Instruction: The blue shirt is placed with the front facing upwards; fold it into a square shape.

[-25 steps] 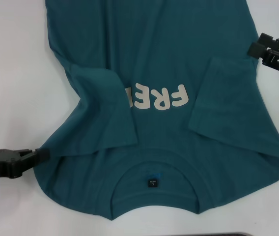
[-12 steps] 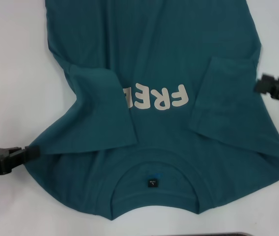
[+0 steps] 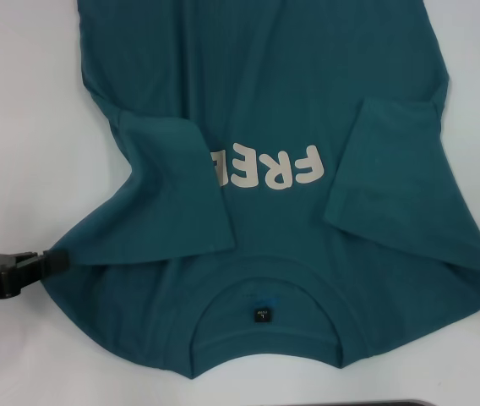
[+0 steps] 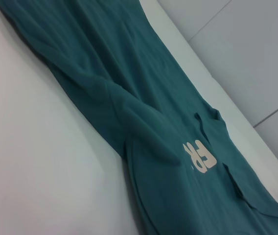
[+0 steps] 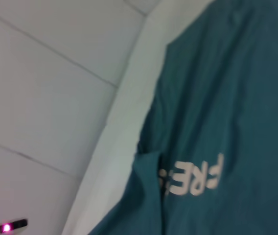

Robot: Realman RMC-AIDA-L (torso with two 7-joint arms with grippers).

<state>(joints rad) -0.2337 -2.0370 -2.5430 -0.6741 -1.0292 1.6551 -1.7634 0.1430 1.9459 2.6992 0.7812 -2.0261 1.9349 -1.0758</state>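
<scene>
Teal-blue fabric covers most of the white table (image 3: 20, 127): the blue shirt (image 3: 274, 93) lies flat with its front up, the round collar (image 3: 265, 296) nearest the robot and the hem end running off past the far edge of the head view. White letters (image 3: 278, 167) across the chest read "FREE" upside down from the head camera, though the last letter is partly hidden. Both short sleeves are folded inward onto the chest — the left sleeve (image 3: 177, 190) lies over the end of the lettering, the right sleeve (image 3: 384, 169) sits just beside the "F". A small black label (image 3: 261, 315) shows inside the collar.

The left gripper (image 3: 54, 260) sits low on the table at the shirt's left shoulder edge, its dark tip touching the fabric there; whether its jaws are apart or together cannot be told. The right gripper does not appear in any view; its wrist camera looks down on the lettering from above the shirt.
</scene>
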